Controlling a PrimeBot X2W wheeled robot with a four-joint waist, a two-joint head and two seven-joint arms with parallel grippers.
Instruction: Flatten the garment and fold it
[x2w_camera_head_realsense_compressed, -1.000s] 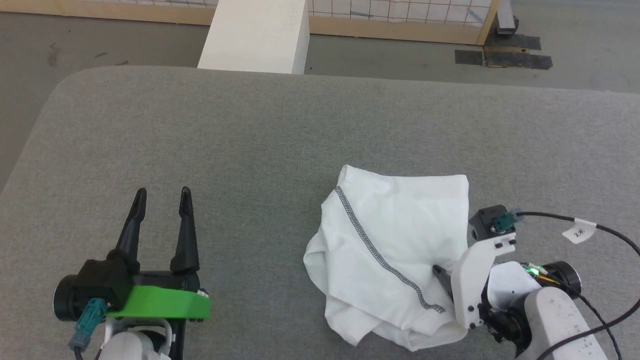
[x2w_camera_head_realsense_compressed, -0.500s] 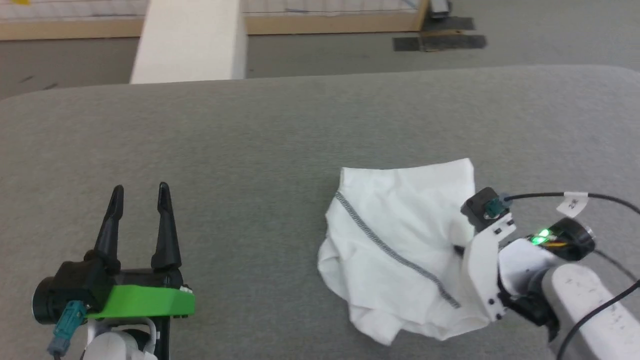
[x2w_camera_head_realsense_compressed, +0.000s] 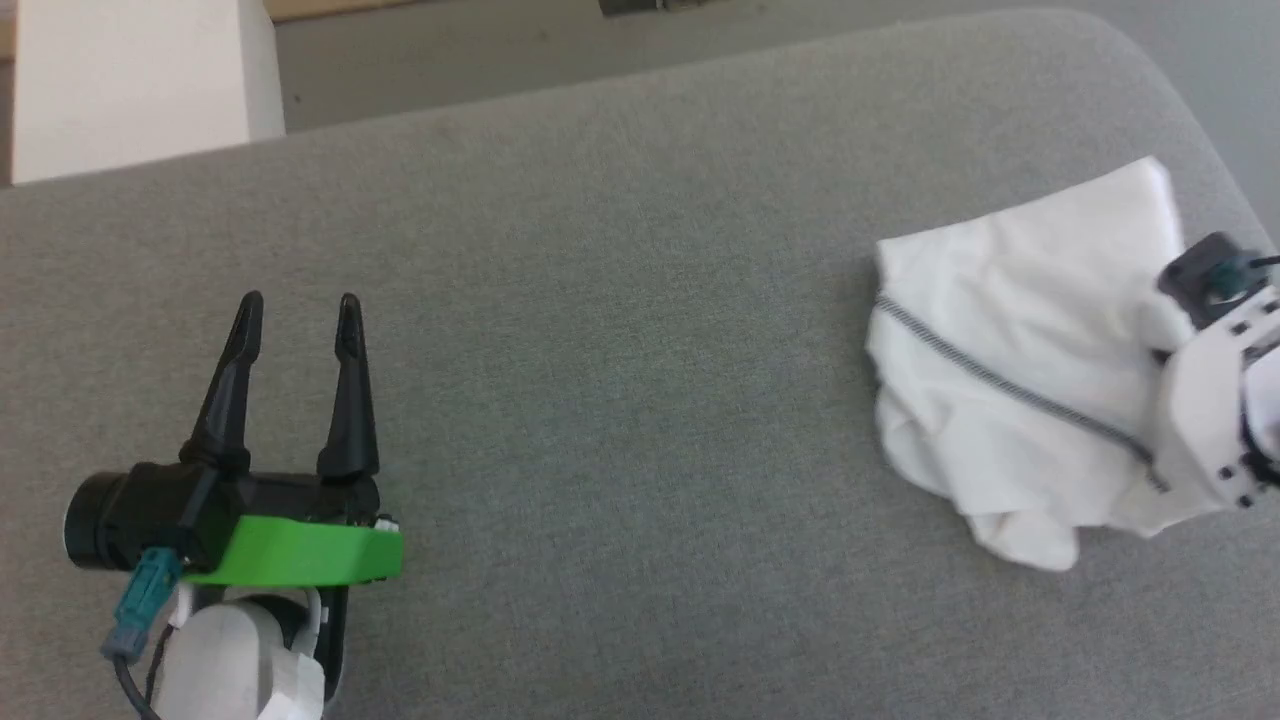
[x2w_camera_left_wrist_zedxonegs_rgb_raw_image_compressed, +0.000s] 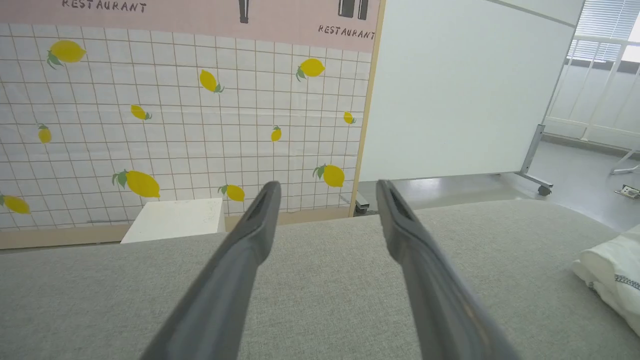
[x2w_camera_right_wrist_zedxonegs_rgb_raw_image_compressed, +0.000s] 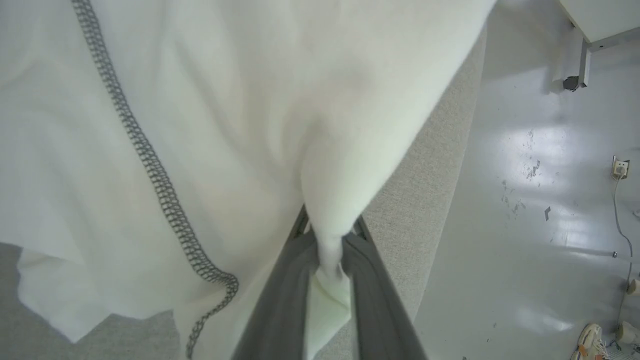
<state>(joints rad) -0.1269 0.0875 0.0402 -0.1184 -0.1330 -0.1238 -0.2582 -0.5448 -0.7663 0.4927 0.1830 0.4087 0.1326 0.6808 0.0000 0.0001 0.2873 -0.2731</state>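
Right end effector (x2w_camera_right_wrist_zedxonegs_rgb_raw_image_compressed: 330, 230) has clamped onto garment (x2w_camera_head_realsense_compressed: 1010, 330) fold; left end effector (x2w_camera_head_realsense_compressed: 297, 310) spread wide, empty.

Looks like a staged test lab tbh: printed lemon-tile backdrop (x2w_camera_left_wrist_zedxonegs_rgb_raw_image_compressed: 175, 125) lettered "RESTAURANT", white partition (x2w_camera_left_wrist_zedxonegs_rgb_raw_image_compressed: 460, 90) on castors (x2w_camera_left_wrist_zedxonegs_rgb_raw_image_compressed: 543, 190), grey fabric-covered bench (x2w_camera_head_realsense_compressed: 600, 300), glossy grey floor (x2w_camera_right_wrist_zedxonegs_rgb_raw_image_compressed: 540, 200).

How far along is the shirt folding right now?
Barely started. Done: the right end effector is shut on a pinch of the garment. In hand: that grip, with the fabric crumpled near the right edge of the grey surface. Left: the left end effector is open and apart from it; flattening and every fold remain.
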